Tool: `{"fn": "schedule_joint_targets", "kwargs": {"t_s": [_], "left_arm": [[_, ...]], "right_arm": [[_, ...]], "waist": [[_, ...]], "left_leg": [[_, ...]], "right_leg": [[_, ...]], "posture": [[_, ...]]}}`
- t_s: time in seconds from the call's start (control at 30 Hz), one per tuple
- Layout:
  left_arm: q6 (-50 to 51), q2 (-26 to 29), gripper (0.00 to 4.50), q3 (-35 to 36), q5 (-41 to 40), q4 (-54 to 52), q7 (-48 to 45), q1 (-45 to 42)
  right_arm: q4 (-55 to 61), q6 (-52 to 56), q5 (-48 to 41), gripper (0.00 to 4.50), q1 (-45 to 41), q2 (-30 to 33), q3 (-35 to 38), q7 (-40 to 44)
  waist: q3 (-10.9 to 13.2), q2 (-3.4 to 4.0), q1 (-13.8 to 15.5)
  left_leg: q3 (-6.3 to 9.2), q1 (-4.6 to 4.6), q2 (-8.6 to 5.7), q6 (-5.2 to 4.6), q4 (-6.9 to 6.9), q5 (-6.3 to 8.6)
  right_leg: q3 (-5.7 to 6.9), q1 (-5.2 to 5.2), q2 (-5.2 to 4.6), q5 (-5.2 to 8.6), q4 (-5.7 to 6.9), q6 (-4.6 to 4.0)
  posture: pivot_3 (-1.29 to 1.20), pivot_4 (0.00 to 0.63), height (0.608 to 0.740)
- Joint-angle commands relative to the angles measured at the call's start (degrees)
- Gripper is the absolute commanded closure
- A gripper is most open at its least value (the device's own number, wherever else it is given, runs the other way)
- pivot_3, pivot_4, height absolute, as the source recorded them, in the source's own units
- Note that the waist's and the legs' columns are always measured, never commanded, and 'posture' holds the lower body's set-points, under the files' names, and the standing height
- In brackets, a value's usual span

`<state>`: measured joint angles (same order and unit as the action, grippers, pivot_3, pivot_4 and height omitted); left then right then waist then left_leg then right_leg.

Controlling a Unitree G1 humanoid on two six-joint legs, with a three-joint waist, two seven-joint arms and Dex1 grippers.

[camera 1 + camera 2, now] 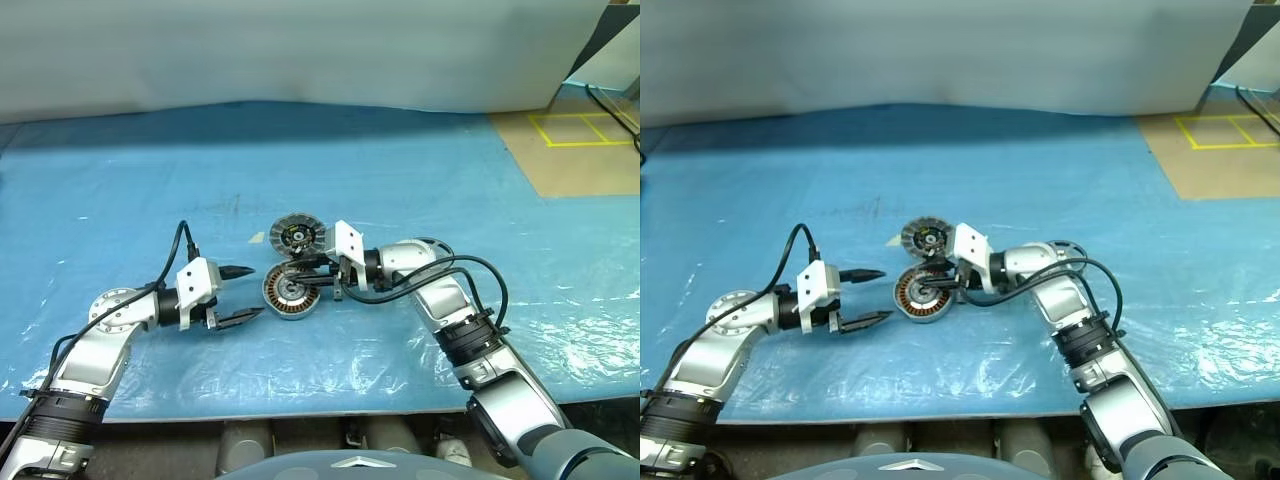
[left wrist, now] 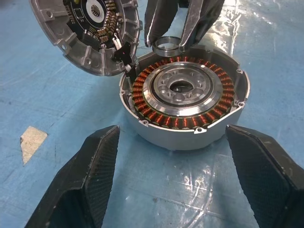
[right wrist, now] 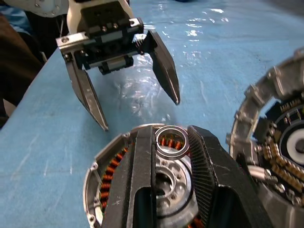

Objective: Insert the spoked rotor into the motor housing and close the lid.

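The motor housing (image 1: 290,292), a silver-rimmed puck with copper windings around a pale hub (image 2: 183,88), lies flat on the blue sheet. Behind it the lid (image 1: 295,236), a grey ribbed disc, stands tilted with its edge by the housing's rim. Its inner face (image 2: 85,33) carries circuit parts. My right gripper (image 3: 170,135) reaches in from the right and is shut on a small silver ring (image 2: 166,46), held just above the housing's rim. My left gripper (image 1: 256,291) stands open to the left of the housing, apart from it, pointing at it. The spoked rotor is out of view.
A wrinkled blue plastic sheet (image 1: 150,190) covers the table, whose front edge runs just before the arms. A white paper scrap (image 2: 32,140) lies left of the lid. Brown floor with yellow tape marks (image 1: 580,128) lies at the far right. Black cables loop off both wrists.
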<state>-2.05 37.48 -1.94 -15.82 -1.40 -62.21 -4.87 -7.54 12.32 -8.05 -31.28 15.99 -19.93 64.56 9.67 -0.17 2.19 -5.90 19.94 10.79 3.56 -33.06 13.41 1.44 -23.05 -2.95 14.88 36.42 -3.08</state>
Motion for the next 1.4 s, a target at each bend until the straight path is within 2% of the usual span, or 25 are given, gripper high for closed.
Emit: {"fn": "schedule_joint_targets", "kwargs": {"t_s": [0.03, 0.3, 0.67, 1.4], "left_arm": [[0.07, 0.33, 0.77, 0.88, -0.68, -2.26, 0.45, -0.37], [1.32, 0.71, 0.77, 1.21, -0.93, -3.45, 1.13, -0.41], [2.27, 1.3, 0.77, 1.51, -1.19, -4.35, 1.5, 0.07], [5.98, 1.6, 0.77, 1.43, -1.52, -7.54, 2.86, -1.13]], "right_arm": [[4.76, 3.82, -1.93, 3.88, -1.58, -0.38, -0.11, -0.28], [4.98, 5.96, -1.74, 3.88, -0.76, -0.08, -0.82, -0.82], [-0.39, -2.25, 1.77, 3.88, 3.7, 0.69, -3.44, -1.48], [-1.12, -2.12, 2.25, 3.88, 1.21, 0.62, -2.98, -2.37]], "waist": [[0.0, 0.0, 0.02], [0.0, 0.0, 0.01], [0.0, 0.0, -0.06], [0.0, 0.0, -0.01]], "left_leg": [[0.0, 0.0, 0.0, 0.01, 0.0, 0.0], [0.0, -0.01, 0.0, 0.06, 0.0, 0.01], [0.0, -0.02, 0.0, 0.11, 0.0, 0.03], [0.01, -0.05, -0.01, 0.13, -0.01, -0.01]], "right_leg": [[0.0, 0.0, 0.0, 0.0, 0.0, 0.0], [0.0, 0.01, 0.0, 0.0, 0.01, 0.01], [0.0, 0.01, 0.0, 0.0, 0.03, 0.01], [0.0, 0.01, 0.0, 0.0, 0.13, 0.0]], "posture": [[0.0, 0.15, 0.74], [0.0, 0.15, 0.74], [0.0, 0.15, 0.74], [0.0, 0.15, 0.74]]}}
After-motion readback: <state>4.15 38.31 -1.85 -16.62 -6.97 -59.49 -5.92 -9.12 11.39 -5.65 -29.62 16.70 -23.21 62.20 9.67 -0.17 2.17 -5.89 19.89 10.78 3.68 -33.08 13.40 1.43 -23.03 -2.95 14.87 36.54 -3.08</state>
